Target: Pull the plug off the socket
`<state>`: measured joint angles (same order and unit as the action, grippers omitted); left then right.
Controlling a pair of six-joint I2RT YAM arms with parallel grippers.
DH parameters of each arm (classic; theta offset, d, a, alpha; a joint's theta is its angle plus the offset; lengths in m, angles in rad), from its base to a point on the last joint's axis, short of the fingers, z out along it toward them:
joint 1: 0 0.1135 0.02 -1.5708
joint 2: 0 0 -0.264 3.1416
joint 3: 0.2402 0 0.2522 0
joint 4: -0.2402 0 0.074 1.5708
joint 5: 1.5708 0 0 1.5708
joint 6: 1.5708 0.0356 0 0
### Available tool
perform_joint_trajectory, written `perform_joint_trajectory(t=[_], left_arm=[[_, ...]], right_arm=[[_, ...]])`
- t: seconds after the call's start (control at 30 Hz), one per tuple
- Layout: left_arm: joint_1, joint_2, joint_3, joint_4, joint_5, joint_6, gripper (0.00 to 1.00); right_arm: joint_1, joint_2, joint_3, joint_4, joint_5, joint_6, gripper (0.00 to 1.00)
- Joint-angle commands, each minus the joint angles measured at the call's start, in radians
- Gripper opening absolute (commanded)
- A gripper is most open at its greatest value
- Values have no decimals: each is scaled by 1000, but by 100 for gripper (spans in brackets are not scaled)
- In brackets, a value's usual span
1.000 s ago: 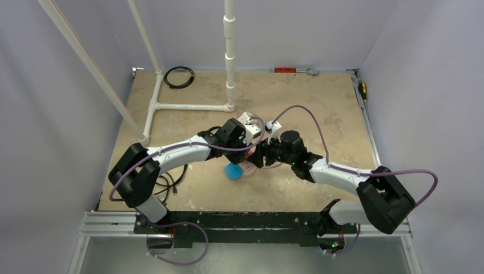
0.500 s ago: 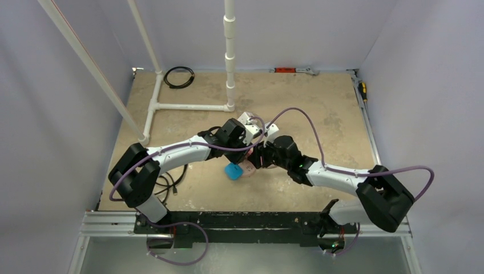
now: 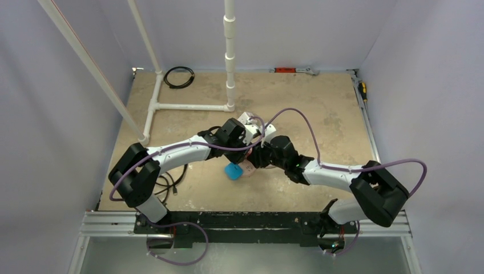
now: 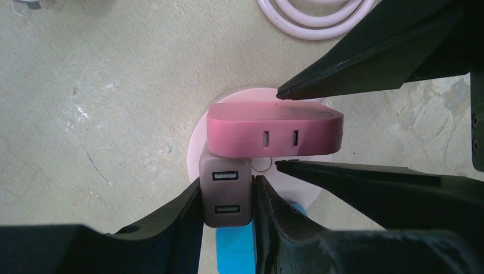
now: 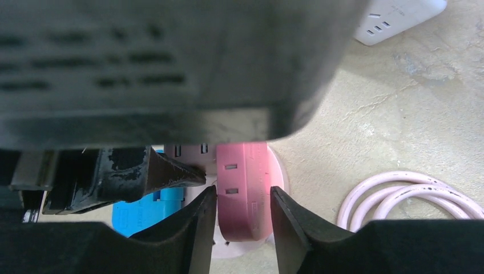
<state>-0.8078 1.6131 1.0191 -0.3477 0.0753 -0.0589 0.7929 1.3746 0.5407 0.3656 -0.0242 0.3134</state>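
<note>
The left gripper (image 4: 226, 181) has its two black fingers (image 4: 177, 222) clenched on the small square dusty-pink plug (image 4: 225, 194), one finger flat against each side, with the plug's two USB ports facing the wrist camera. The plug's far end butts against a rounded deep-pink plastic block (image 4: 274, 128) with two short slots in its side; whether the plug seats in that block or in the disc beneath cannot be told. The right gripper (image 5: 243, 191) is closing on the block, its black fingers (image 5: 194, 240) at opposite faces, reaching in crosswise to the left gripper. Plug and block are both held up above a flat round pale-pink disc lying on the mottled beige table (image 4: 85, 114); the plug is not yet off. A bright blue flat piece (image 4: 234, 251) shows past the disc's near edge, between the left fingers; a coiled pale-pink cord (image 4: 317, 20) lies just beyond the disc; a white power strip (image 5: 399, 17) lies farther off. Seen from above, both arms meet near the table's middle.
</note>
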Motion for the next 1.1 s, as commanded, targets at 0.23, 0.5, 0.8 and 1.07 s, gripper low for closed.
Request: perform_joint_trajectory(t=[0.23, 0.5, 0.8, 1.07], left_arm=[[-1, 19, 39, -11, -4, 13, 0], [-2, 16, 40, -11, -8, 12, 0], [-2, 26, 38, -12, 0, 9, 0], [-2, 40, 38, -17, 0, 10, 0]], right_arm=[[15, 30, 40, 7, 52, 13, 35], [40, 11, 38, -44, 202, 13, 27], [41, -36, 16, -46, 258, 27, 0], [40, -20, 29, -86, 286, 82, 0]])
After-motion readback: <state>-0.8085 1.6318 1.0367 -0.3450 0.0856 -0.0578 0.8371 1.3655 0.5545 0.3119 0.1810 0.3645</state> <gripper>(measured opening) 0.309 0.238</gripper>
